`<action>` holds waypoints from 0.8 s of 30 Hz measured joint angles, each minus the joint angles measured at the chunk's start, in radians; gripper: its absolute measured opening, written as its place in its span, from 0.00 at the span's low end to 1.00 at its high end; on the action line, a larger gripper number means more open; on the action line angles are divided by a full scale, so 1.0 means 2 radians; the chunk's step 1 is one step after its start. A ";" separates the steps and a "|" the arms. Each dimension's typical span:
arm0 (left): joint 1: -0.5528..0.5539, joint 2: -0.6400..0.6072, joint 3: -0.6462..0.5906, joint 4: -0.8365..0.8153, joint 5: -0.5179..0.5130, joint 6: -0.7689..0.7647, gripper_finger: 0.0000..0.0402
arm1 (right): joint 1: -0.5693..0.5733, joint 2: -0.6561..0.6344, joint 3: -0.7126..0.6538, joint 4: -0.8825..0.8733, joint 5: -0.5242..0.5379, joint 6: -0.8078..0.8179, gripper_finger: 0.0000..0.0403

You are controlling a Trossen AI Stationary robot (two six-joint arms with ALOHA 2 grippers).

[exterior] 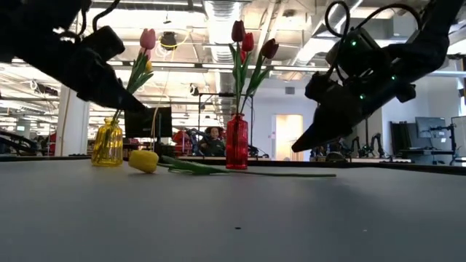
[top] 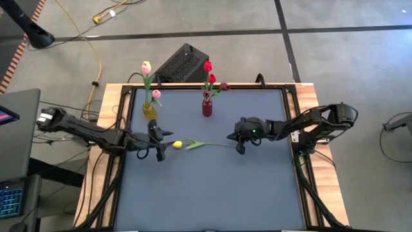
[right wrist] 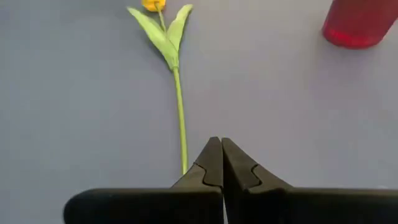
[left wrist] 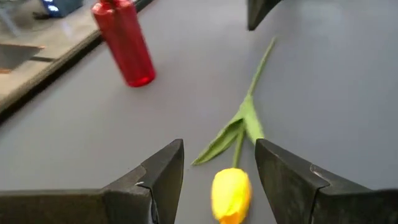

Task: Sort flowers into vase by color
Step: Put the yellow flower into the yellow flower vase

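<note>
High view. A yellow tulip [top: 177, 144] lies flat mid-table, its stem running toward 3 o'clock. The left gripper [top: 161, 149] sits at the head's 9 o'clock, fingers spread; the right gripper [top: 239, 145], fingers pressed shut, hovers at the stem tip. A yellow vase [top: 149, 109] stands at 11 o'clock of the head and a red vase [top: 206, 107] at 1 o'clock.

Low view. The head rests on the table just beside the yellow vase as seen from here. Neither gripper appears to hold the flower.

Left wrist view. The head lies well below the open fingers [left wrist: 163, 180]. Likely risk — closing here would shut on air above the head instead of gripping the stem; a slide forward may also push the flower away.

Right wrist view. The closed fingers [right wrist: 211, 163] sit at the stem end — touching or just above, unclear. Pressing there could pin the stem during a lift.
</note>
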 joint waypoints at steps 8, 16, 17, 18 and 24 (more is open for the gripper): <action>0.030 0.000 -0.018 0.060 0.053 0.011 0.47 | 0.021 0.001 0.005 0.048 -0.001 -0.014 0.26; 0.036 0.000 -0.007 0.060 0.063 0.032 0.47 | 0.043 0.087 0.104 0.037 0.025 -0.044 0.62; 0.036 0.000 -0.007 0.060 0.066 0.032 0.47 | 0.045 0.101 0.117 0.031 0.025 -0.049 0.64; 0.036 0.000 -0.007 0.059 0.069 0.032 0.47 | 0.046 0.114 0.130 0.025 0.025 -0.051 0.65; 0.036 0.000 -0.007 0.039 0.076 0.027 0.47 | 0.049 0.182 0.177 0.015 0.024 -0.055 0.66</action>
